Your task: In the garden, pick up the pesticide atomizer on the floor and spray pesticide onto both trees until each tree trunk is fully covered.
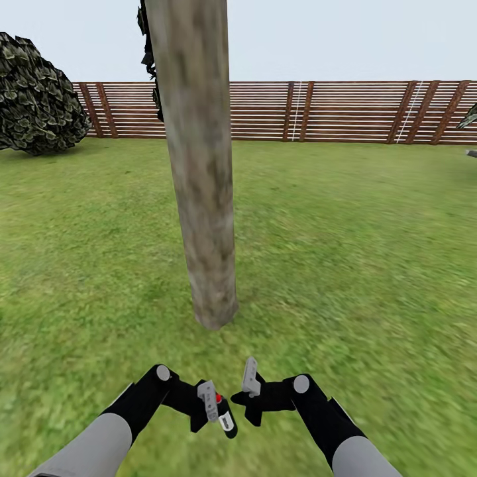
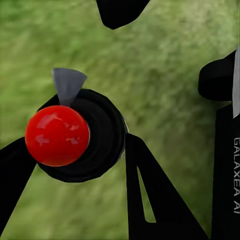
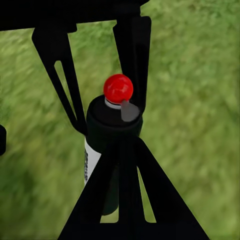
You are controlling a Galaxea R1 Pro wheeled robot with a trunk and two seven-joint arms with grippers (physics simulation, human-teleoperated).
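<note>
Dark bush (image 1: 36, 96): stood at the far left against the fence, well apart from the work; it blocked nothing.
Lawn (image 1: 371, 252): lay open grass on both sides of the trunk, with free room to circle either way.
Left gripper (image 1: 213, 405): was held low ahead of the robot, its fingers (image 2: 150, 200) clamped on the atomizer's body, apparently to carry it upright toward the tree.
Pesticide atomizer (image 1: 224, 414): was a black bottle with a red cap (image 2: 56, 135) and a grey nozzle (image 2: 68, 84), gripped in the left claw above the grass, well short of the trunk.
Tree trunk (image 1: 199, 165): rose straight ahead as a thick, mottled grey-brown column leaning slightly; no spray coverage could be made out on it.
Right gripper (image 1: 250, 384): hung just beside the left one, holding nothing; whether its fingers stood apart or together could not be told.
Slat fence (image 1: 344, 111): closed the garden's far edge, well behind the trunk.
Judgement: the nozzle probably needed aiming at the trunk next.
</note>
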